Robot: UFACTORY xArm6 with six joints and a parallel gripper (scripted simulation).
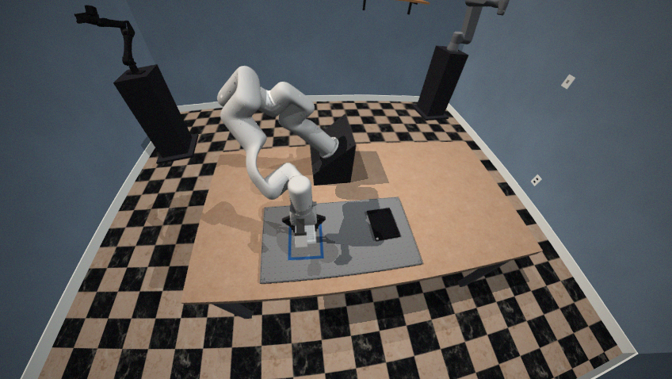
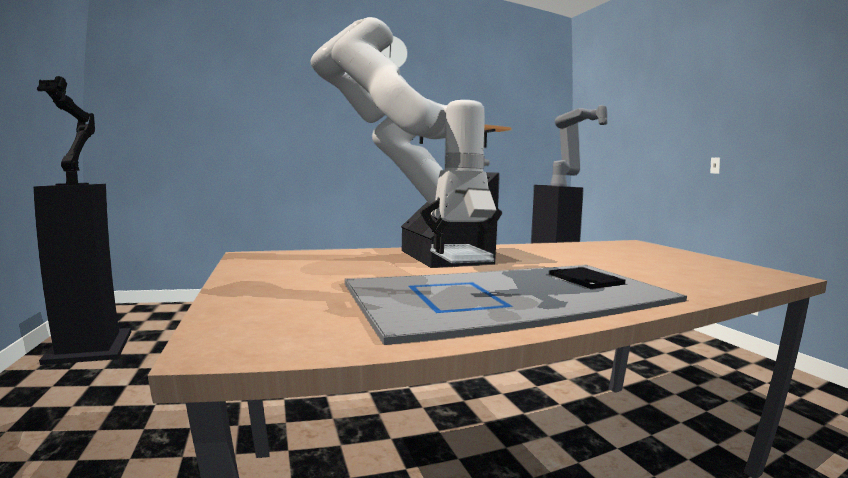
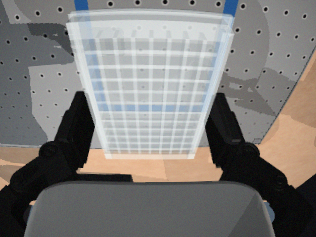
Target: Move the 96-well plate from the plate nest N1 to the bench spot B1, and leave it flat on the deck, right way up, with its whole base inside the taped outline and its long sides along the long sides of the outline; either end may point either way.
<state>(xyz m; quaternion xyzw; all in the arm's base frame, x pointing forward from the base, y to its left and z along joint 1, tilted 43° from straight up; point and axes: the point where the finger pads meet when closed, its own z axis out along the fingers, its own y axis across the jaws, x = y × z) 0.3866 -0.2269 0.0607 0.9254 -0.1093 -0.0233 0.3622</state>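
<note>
— Translucent white plastic, gridded with wells: that was the 96-well plate (image 3: 149,82), and the hand (image 3: 153,126) had it clamped by its two long sides, one black finger (image 3: 75,129) on each edge.

— So the hand was gripping the plate, not just hovering around it?

— Gripping it. In the wrist view the fingers pressed against both long edges, and the plate hung level, well side up, above the grey perforated deck (image 2: 623,293).

— And where was it relative to the taped outline?

— Above it, lifted off the deck. The exterior view showed the plate (image 2: 463,254) in the air beneath the white arm (image 2: 409,106), above the blue taped outline (image 2: 428,301). From the top camera it (image 1: 311,232) overlapped the far part of the blue rectangle (image 1: 289,244), though how squarely it lined up was hard to judge at that size. Through the wrist camera, blue tape ran up both sides beyond the plate's far end.

— The nest?

— The black plate nest (image 1: 383,223) sat on the other end of the deck, well apart from the hand, with nothing in it. The deck itself lay on the wooden worktop (image 2: 267,332).
</note>
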